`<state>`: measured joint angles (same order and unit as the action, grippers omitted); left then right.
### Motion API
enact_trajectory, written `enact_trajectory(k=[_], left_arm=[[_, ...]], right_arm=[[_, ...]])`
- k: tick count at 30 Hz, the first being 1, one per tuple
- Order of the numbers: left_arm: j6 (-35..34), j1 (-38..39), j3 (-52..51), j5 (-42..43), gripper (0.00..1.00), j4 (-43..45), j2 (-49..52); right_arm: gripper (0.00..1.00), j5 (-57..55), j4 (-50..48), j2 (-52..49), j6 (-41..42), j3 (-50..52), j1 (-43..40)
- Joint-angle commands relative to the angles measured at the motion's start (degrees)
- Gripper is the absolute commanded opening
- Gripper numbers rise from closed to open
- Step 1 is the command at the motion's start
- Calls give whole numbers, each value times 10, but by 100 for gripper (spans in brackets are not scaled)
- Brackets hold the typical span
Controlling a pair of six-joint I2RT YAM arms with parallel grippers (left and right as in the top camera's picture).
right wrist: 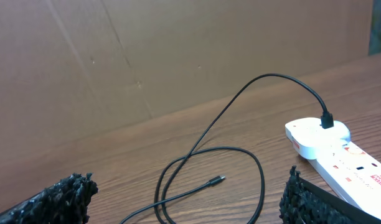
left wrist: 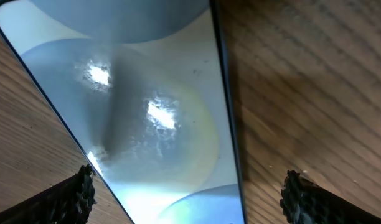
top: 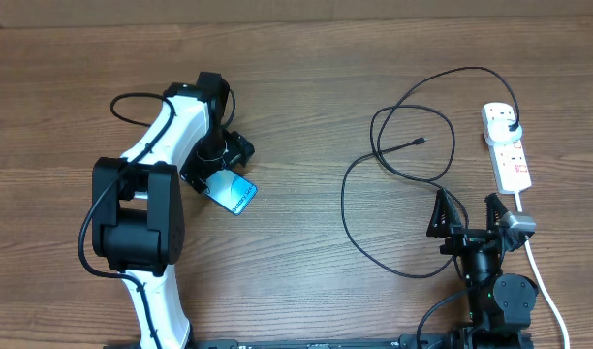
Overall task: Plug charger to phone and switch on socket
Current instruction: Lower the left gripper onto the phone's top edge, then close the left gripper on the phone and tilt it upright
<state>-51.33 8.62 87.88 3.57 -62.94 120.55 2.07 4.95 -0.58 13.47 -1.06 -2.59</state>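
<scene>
Straddled phone [top: 234, 192] left of centre with left gripper [left wrist: 187, 186] spread wide, nothing gripped. Held right gripper [top: 468, 215] agape, empty, lower right, near charger [right wrist: 327, 118] plugged into socket [top: 514, 165]. Seemed mid phone-grasp; needed closing squarely on its edges.

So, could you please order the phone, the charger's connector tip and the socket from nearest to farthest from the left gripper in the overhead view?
1. phone, directly below the left gripper.
2. connector tip, right of centre.
3. socket, far right edge.
</scene>
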Motion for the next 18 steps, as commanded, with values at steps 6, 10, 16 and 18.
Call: enact_trajectory(k=[6,10,16,18], left_arm=[[-16,-1,-16,-10,100,0,5],[-16,-1,-16,-11,100,0,5],[-16,-1,-17,-12,100,1,5],[-16,-1,-20,-12,100,2,5]], right_arm=[[100,-5,-3,3,-5,6,3],[100,-5,-3,3,-5,6,3],[100,-5,-3,3,-5,6,3],[100,-5,-3,3,-5,6,3]])
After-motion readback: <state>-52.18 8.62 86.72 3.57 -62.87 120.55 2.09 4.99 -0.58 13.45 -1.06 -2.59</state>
